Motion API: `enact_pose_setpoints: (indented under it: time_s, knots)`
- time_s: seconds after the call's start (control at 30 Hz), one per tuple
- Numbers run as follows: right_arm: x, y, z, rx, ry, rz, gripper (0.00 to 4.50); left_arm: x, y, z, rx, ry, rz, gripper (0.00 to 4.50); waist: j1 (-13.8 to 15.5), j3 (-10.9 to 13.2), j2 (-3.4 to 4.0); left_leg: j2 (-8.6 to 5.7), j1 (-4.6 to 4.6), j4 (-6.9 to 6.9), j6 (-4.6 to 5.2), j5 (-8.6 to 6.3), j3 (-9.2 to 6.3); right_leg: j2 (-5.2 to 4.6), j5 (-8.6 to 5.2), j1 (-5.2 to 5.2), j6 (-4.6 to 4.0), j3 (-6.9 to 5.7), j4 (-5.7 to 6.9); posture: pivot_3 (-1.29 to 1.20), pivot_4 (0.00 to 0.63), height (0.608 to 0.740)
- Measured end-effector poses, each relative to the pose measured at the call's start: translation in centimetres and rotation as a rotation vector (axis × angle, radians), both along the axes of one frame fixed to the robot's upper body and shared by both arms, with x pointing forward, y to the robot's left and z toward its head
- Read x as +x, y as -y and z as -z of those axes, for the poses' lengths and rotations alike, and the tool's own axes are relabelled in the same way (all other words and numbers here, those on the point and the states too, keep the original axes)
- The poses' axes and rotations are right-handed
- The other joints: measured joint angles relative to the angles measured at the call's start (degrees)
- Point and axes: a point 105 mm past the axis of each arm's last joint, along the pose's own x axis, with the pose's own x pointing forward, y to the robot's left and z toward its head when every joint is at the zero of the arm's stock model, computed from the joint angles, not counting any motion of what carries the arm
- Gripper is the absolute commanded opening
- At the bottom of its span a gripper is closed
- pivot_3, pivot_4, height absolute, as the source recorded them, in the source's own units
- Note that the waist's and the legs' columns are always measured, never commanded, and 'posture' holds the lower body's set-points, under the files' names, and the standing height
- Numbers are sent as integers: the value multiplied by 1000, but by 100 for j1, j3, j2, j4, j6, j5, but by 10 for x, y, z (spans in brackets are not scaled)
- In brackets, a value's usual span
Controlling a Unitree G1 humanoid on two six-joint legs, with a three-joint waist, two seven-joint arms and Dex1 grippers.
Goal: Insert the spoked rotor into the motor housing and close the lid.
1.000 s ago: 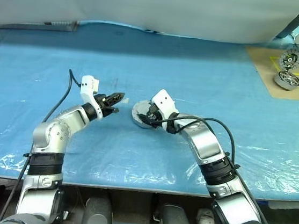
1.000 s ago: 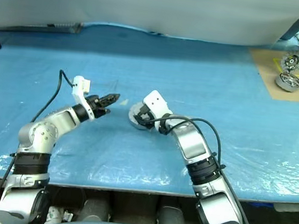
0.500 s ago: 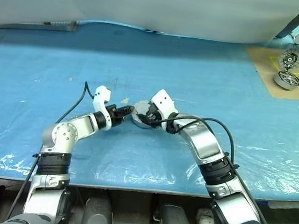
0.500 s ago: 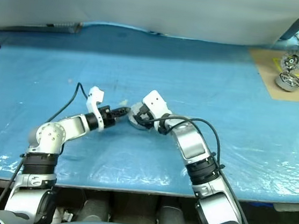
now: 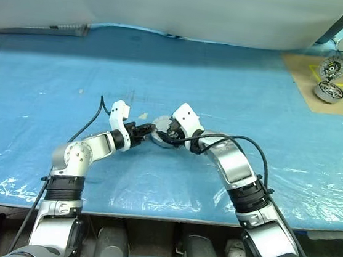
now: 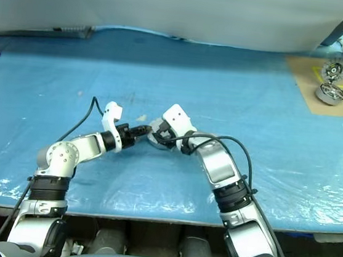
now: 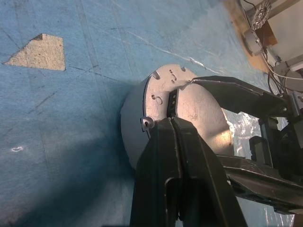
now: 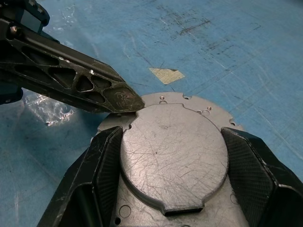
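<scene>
The motor housing point(image 5: 160, 128), a short round silver-grey cup, sits on the blue sheet at mid-table. A flat, scratched grey lid point(image 8: 170, 151) lies shut over its top. My right gripper point(image 5: 167, 132) straddles the lid's raised round middle, one black finger point(image 8: 106, 165) pressed against each side. My left gripper point(image 5: 147, 130) is shut and empty. Its tip point(image 7: 171, 121) touches the lid's rim beside a small screw. The spoked rotor is hidden.
A brown board point(image 5: 306, 88) lies at the far right with an upright spoked wheel point(image 5: 335, 65) and a chrome drum point(image 5: 329, 91) on it. A small beige patch point(image 5: 142, 115) shows where the sheet is torn, just behind the left gripper. Cables trail at both table ends.
My left gripper, still shut, has swung right and down from open table to the housing's rim. The right gripper and the housing have not moved.
</scene>
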Motion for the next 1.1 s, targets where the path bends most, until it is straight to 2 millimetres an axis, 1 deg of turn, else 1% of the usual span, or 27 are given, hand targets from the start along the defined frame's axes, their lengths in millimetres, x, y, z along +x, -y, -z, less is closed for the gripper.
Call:
enact_pose_setpoints:
  time_s: [0.17, 0.2, 0.23, 0.27, 0.3, 0.47, 0.5, 0.6, 0.77, 0.97, 1.1]
  knots:
    - [0, -1, 0, 1, -2, -3, 2964, -1, 0, 2, 16, -2, -9, 0, 0, 0, 0, -1, 2, -2, 0, 0, 0, 0, -6, 2, 10, -1, -1, 0, 150, 740]
    - [0, -1, 0, 2, -2, -4, 3687, -1, 0, 2, 17, -2, -10, 0, 1, -1, 0, -1, 3, -1, 0, 0, 0, -1, -7, 3, 12, -1, -2, 0, 150, 740]
    - [-1, -1, 0, 6, -5, -6, 3917, -1, 1, 2, 17, -1, -10, 0, 4, -1, 0, -1, 4, -2, 0, 0, 0, -1, -8, 5, 13, -1, -3, 0, 150, 740]
    - [-2, -1, 0, 7, -12, -10, 4329, -1, 1, 2, 18, 0, -10, 0, 7, -1, 0, -1, 4, -2, 0, 0, 0, -1, -8, 6, 14, -1, -4, 0, 150, 740]
    - [-4, -2, 0, 12, -20, -15, 4478, 0, 2, 1, 21, 2, -8, 0, 16, -2, 1, -1, 4, -3, 0, 0, -1, -1, -9, 6, 15, -1, -5, 0, 150, 740]
    - [-9, 9, -5, 104, -65, 6, 4478, 0, 8, -1, 23, 9, 11, 0, 51, -2, 1, -3, 4, -3, 0, 0, -5, -2, -8, 2, 15, -4, -13, 0, 150, 740]
    - [-12, 12, -7, 153, -88, 9, 4478, 0, 9, -1, 25, 12, 13, 0, 60, -2, 1, -5, 1, -7, 0, 0, -5, -3, 1, 1, -2, -4, -14, 0, 150, 740]
    - [-19, 17, -18, 323, -182, 20, 4478, 1, 7, -1, 33, 17, 8, 0, 55, -1, 1, -7, -5, -25, 0, 0, -6, -2, 4, -8, -7, -3, -19, 0, 150, 740]
    - [-15, 30, -36, 509, -228, 106, 4478, 1, 8, -1, 40, 18, 9, 0, 59, -1, 2, -11, -6, -32, -1, 0, -6, -4, 2, -11, -7, -4, -21, 0, 150, 740]
    - [-8, 49, -33, 573, -289, 243, 4478, 1, 8, -1, 41, 20, 11, 0, 60, 0, 3, -12, -4, -34, -1, 1, -6, -5, 1, -11, -5, -4, -22, 0, 150, 740]
    - [-8, 55, -24, 582, -357, 308, 4478, 1, 8, -1, 39, 24, 15, 0, 66, 0, 3, -14, -5, -38, -1, 1, -7, -5, 0, -11, -3, -4, -25, 0, 150, 740]
